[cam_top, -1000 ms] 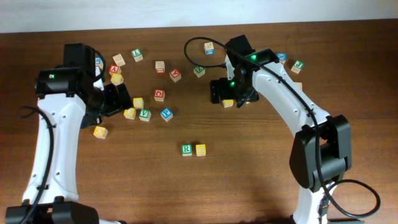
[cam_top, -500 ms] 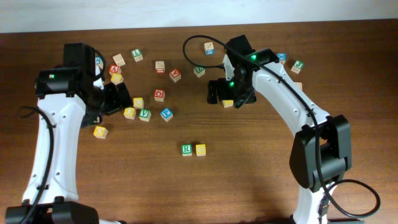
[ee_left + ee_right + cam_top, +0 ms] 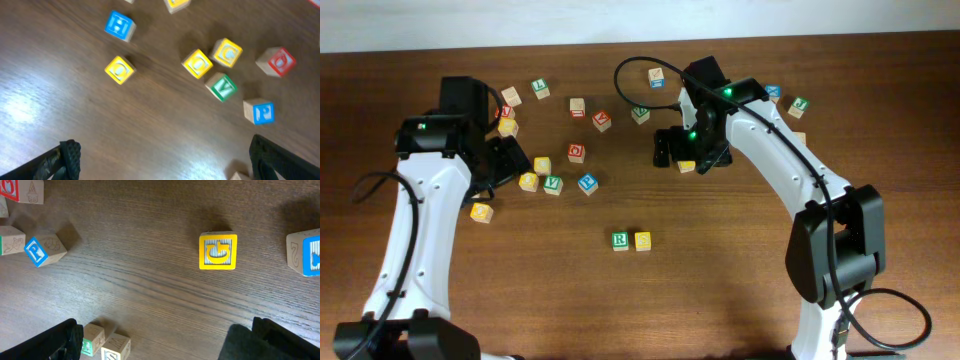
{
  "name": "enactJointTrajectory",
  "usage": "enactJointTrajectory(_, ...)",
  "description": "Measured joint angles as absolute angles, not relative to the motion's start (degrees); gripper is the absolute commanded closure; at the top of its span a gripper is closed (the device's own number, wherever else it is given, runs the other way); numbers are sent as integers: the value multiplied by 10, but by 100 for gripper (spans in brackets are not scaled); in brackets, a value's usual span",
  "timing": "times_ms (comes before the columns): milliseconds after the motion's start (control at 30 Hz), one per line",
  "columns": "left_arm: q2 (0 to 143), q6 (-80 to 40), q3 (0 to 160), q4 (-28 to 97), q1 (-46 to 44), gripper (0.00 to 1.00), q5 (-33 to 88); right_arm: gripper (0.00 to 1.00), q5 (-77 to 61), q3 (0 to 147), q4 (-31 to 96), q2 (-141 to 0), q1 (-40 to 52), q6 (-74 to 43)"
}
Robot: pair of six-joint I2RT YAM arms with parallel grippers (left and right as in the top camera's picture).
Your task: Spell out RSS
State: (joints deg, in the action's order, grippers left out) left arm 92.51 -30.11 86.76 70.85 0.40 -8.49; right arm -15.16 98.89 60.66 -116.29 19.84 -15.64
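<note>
The wooden table [image 3: 740, 290] filled the overhead view, and two white arms reached in from its near edge. The left arm [image 3: 415, 230] leaned over a loose scatter of cubes on its own side. The right arm [image 3: 790, 170] bent across toward the middle rear.

The left gripper [image 3: 165, 165] hung over bare wood at the edge of that scatter. Its fingers were spread wide with nothing between them. The right gripper [image 3: 160, 347] was spread just as wide and was also empty.

At the middle front, well apart from both grippers, the R cube [image 3: 620, 240] lay with its green face up. A yellow cube [image 3: 642, 240] sat just beside it on the right arm's side.

A second yellow cube [image 3: 218, 251] lay flat on the table ahead of the right gripper's fingertips, not between them. Its yellow mark could be read as a letter, seemingly a G.

In the left wrist view, the scatter ahead of the fingers included:
- a blue H cube [image 3: 120, 26]
- a yellow pair [image 3: 197, 63], set just beside each other
- a green V cube [image 3: 222, 86] close under that pair
- a blue P cube [image 3: 260, 111] near the V
- a red cube [image 3: 276, 61] farther along
</note>
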Motion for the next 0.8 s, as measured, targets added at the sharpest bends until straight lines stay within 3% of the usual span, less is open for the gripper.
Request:
enactJointTrajectory(233, 925, -312, 864, 625, 33, 1, -123, 2, -152, 989, 607, -1163, 198, -156)
enactJointTrajectory(333, 929, -313, 861, 521, 33, 0, -118, 2, -152, 989, 607, -1163, 198, -157)
enactJointTrajectory(433, 970, -313, 862, 423, 47, 8, -95, 2, -152, 989, 607, -1163, 198, -156)
enactJointTrajectory(467, 984, -313, 863, 408, 60, 0, -88, 2, -152, 989, 607, -1163, 198, -157)
enactJointTrajectory(567, 1014, -313, 869, 345, 76, 0, -86, 2, -154, 989, 607, -1163, 198, -156)
enactJointTrajectory(667, 1067, -354, 873, 352, 75, 10, -86, 2, -154, 989, 607, -1163, 198, -156)
enactJointTrajectory(800, 1150, -397, 873, 373, 75, 16, -70, 2, -154, 989, 607, -1163, 198, -156)
